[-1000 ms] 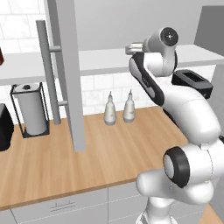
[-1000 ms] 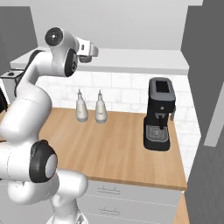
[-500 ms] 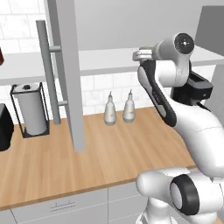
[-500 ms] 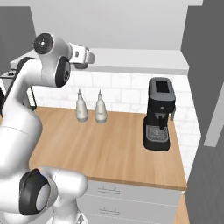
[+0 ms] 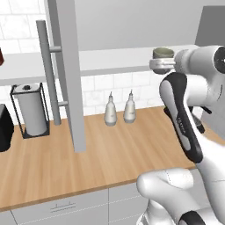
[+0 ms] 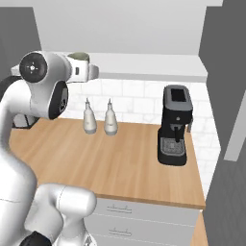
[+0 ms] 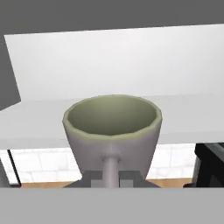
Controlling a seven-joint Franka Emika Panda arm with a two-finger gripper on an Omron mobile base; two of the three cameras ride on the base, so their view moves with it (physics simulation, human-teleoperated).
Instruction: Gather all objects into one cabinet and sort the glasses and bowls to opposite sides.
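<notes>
My gripper (image 7: pixel 112 176) is shut on a taupe-grey glass (image 7: pixel 112 131) with a greenish inside, held upright by its handle. In the left base view the glass (image 5: pixel 163 53) sits atop the gripper (image 5: pixel 161 65) at the right part of the cabinet's white shelf floor (image 5: pixel 114 61). I cannot tell whether the glass touches the shelf. From the right base the same glass (image 6: pixel 80 56) shows above the hand (image 6: pixel 83 68), before the shelf (image 6: pixel 144 65). The cabinet's grey door (image 5: pixel 66 74) stands open at the left. The bowls are out of view.
Two white bottles (image 5: pixel 110 112) (image 5: pixel 129 107) stand on the wooden counter (image 5: pixel 110 154) by the tiled wall. A paper-towel holder (image 5: pixel 28 110) stands at the left. A black coffee machine (image 6: pixel 174 126) is at the counter's right end. The door's bar handle (image 5: pixel 46 74) juts out beside the arm's path.
The arm has swung to the right in the left base view, drawing the glass back toward me. The grip has stayed shut.
</notes>
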